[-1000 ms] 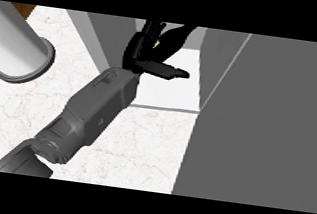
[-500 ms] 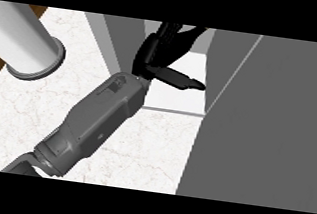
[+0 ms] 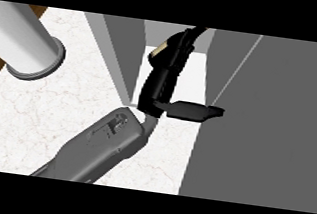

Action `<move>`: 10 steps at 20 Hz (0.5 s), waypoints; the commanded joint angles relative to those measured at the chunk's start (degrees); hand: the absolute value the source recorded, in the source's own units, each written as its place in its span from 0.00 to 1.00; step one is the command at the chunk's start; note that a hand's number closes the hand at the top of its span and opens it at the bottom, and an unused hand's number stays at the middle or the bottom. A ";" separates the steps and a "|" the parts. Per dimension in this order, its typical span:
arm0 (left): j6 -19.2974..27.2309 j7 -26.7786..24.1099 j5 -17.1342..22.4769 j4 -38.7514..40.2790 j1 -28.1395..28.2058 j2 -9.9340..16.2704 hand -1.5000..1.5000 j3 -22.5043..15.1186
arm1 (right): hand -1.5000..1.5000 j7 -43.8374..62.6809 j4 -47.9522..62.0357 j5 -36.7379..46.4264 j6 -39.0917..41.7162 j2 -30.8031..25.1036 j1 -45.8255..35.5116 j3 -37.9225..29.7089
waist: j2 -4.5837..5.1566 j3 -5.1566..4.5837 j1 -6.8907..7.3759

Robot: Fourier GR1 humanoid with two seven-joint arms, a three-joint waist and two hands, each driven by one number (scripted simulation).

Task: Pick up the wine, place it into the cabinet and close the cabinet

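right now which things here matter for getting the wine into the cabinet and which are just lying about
For the job: hand, reaching in; cabinet; its open door; dark bottle with a tan label beside the hand, the wine.
Lying about: pale cylinder at left; marble counter.

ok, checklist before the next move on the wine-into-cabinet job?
1. Hand inside the cabinet: ok, left hand reaches in between side panel and cabinet door.
2. Wine seen inside: ok, the dark bottle with its tan label shows beside the hand.
3. Wine released: cannot tell.
4. Door shut: not ok, it stands open.
5. Door's swing path free: not ok, hand and forearm sit in the opening.
6. Right hand's position: cannot tell, out of view.
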 commanded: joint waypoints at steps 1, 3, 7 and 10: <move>7.23 0.60 -1.62 -13.52 7.67 -1.18 0.00 -6.19 | 0.00 1.81 -1.47 -0.63 -0.76 -0.10 -1.73 0.84 | 0.13 -0.08 -0.10; 11.16 1.44 0.74 -16.41 9.52 -1.17 0.00 -8.75 | 0.00 1.44 -1.54 0.37 -1.40 -0.24 -1.97 0.26 | 0.30 -0.07 -0.77; 13.50 0.31 -4.54 -25.01 19.97 -1.17 0.00 -11.81 | 0.00 3.32 -0.58 0.49 -2.64 -1.09 -4.76 -0.03 | 0.23 -0.11 -0.05; 13.92 -2.03 -3.49 -26.82 23.27 -1.19 1.00 -13.11 | 0.00 3.34 -2.03 5.43 -4.80 0.70 -4.24 4.78 | 0.48 -0.13 -0.71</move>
